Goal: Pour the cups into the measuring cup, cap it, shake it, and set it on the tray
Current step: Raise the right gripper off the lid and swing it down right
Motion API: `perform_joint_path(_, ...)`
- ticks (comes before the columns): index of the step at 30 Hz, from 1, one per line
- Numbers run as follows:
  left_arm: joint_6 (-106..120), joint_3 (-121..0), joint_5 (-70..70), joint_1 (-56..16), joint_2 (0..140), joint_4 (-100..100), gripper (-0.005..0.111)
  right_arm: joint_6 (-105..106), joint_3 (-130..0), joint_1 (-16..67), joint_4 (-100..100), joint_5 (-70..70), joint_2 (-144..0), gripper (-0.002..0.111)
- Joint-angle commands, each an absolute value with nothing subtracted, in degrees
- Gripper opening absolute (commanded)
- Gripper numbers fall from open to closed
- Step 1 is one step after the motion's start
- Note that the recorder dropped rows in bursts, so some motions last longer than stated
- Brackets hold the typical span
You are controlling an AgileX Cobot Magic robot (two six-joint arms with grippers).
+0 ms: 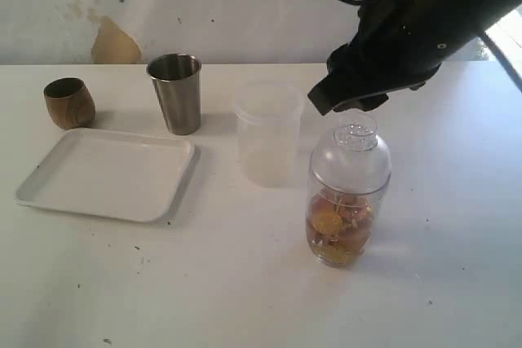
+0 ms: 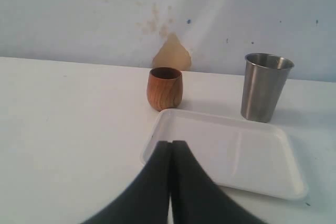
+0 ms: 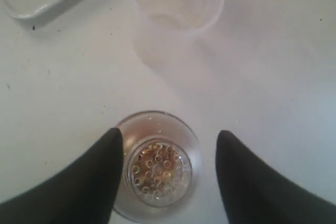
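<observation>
One capped measuring cup (image 1: 348, 197) directly beneath the open right claw (image 3: 169, 135).

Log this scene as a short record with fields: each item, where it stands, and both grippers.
tray: white, nothing on it
wooden cup: upright behind the tray
steel tumbler: upright behind the tray
measuring cup: upright, right of the tray, amber contents
dome lid: seated on the measuring cup
frosted plastic cup: between tumbler and measuring cup
right gripper: open, jaws either side of the lid
left gripper: shut, holding nothing
</observation>
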State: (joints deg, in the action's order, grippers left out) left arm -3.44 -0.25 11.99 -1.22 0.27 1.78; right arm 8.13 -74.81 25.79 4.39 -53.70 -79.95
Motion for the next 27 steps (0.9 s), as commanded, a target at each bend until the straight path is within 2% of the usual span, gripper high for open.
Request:
perform_joint_path(1, -3.6, 0.0, 11.2, -1.3, 0.0, 1.6, 0.0, 9.3, -74.9, 25.6, 4.7, -51.1, -76.4, 0.061)
perform_joint_path(4, -3.6, 0.0, 11.2, -1.3, 0.0, 1.6, 0.0, 9.3, -74.9, 25.6, 4.7, -50.0, -74.4, 0.067)
perform_joint_path(10, -3.6, 0.0, 11.2, -1.3, 0.0, 1.6, 0.0, 7.2, -73.2, 25.6, 4.7, -47.3, -68.7, 0.067)
perform_joint_path(16, -3.6, 0.0, 11.2, -1.3, 0.0, 1.6, 0.0, 7.7, -71.7, 25.6, 3.0, -47.5, -69.6, 0.067)
perform_joint_path(18, -3.6, 0.0, 11.2, -1.3, 0.0, 1.6, 0.0, 8.7, -71.7, 25.6, 3.0, -47.0, -70.2, 0.079)
perform_joint_path(20, -3.6, 0.0, 11.2, -1.3, 0.0, 1.6, 0.0, 8.9, -71.7, 25.6, 2.8, -47.0, -70.4, 0.105)
perform_joint_path(24, -3.6, 0.0, 11.2, -1.3, 0.0, 1.6, 0.0, 10.8, -69.2, 25.6, 0.0, -45.8, -69.5, 0.105)
perform_joint_path(27, -3.6, 0.0, 11.2, -1.3, 0.0, 1.6, 0.0, 16.8, -55.8, 25.6, -7.9, -23.5, -62.0, 0.105)
